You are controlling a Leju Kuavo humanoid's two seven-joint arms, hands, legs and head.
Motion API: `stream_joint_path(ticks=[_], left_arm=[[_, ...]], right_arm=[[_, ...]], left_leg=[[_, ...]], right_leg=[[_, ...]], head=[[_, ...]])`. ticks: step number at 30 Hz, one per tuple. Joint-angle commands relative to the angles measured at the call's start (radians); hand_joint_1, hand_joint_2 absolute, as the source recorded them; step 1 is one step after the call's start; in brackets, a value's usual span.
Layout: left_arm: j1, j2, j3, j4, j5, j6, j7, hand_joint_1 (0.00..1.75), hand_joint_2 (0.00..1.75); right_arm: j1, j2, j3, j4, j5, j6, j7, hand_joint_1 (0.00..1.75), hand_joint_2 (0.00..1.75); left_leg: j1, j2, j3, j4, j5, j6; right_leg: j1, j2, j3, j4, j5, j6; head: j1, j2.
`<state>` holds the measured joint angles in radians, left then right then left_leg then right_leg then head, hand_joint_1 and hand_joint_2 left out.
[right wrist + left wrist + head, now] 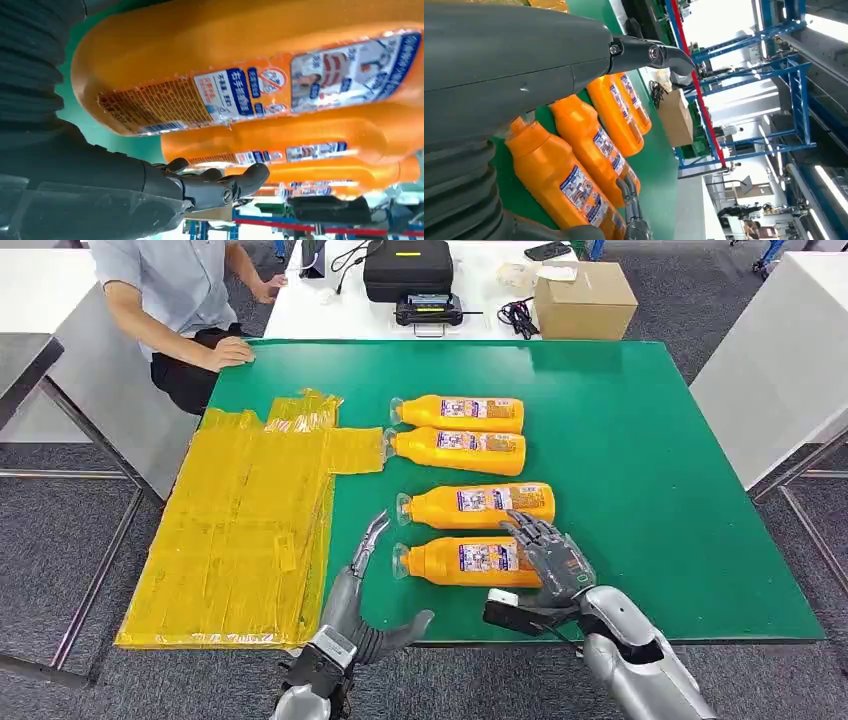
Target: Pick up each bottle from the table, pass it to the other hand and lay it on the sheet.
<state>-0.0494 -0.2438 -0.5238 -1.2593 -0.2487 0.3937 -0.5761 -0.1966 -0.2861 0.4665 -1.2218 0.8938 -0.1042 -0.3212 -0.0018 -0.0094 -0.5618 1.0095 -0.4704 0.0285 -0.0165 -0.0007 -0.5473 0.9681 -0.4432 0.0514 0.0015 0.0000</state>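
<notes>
Several orange bottles lie on their sides on the green table [650, 470], caps pointing toward the yellow sheet [240, 530] at the left. My right hand [550, 565] is spread over the base end of the nearest bottle [455, 562], fingers reaching toward the second bottle [480, 504], thumb apart on the near side. That nearest bottle [240, 65] looms close above the right hand [125, 195] in the right wrist view and still lies flat. My left hand [365, 590] hovers empty, fingers apart, between the sheet and the bottle caps. Two more bottles [460, 450] [460, 413] lie farther back.
A person sits at the far left corner with a hand [228, 353] on the table edge. Behind the green table a white table carries a black case [407, 268] and a cardboard box [585, 300]. Another white table [770, 370] stands to the right.
</notes>
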Motion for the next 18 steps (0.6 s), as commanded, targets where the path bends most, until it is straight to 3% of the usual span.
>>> stream_joint_path(ticks=[1,18], left_arm=[[-0.03,0.035,-0.018,0.024,-0.001,-0.007,0.006,0.0,1.75],[-0.051,0.03,-0.041,0.069,0.025,-0.004,-0.014,0.0,1.75]], right_arm=[[-0.061,-0.072,0.091,0.009,-0.041,0.074,0.015,0.0,1.75],[-0.147,-0.153,0.174,0.099,-0.134,0.224,0.067,0.0,1.75]], left_leg=[[0.0,0.003,0.002,0.0,0.0,-0.002],[0.0,0.002,0.002,0.0,0.0,-0.001]], right_leg=[[0.001,0.002,0.001,0.001,0.0,-0.002],[0.0,0.001,0.001,-0.001,0.001,-0.001]], head=[[0.0,0.0],[0.0,0.0]])
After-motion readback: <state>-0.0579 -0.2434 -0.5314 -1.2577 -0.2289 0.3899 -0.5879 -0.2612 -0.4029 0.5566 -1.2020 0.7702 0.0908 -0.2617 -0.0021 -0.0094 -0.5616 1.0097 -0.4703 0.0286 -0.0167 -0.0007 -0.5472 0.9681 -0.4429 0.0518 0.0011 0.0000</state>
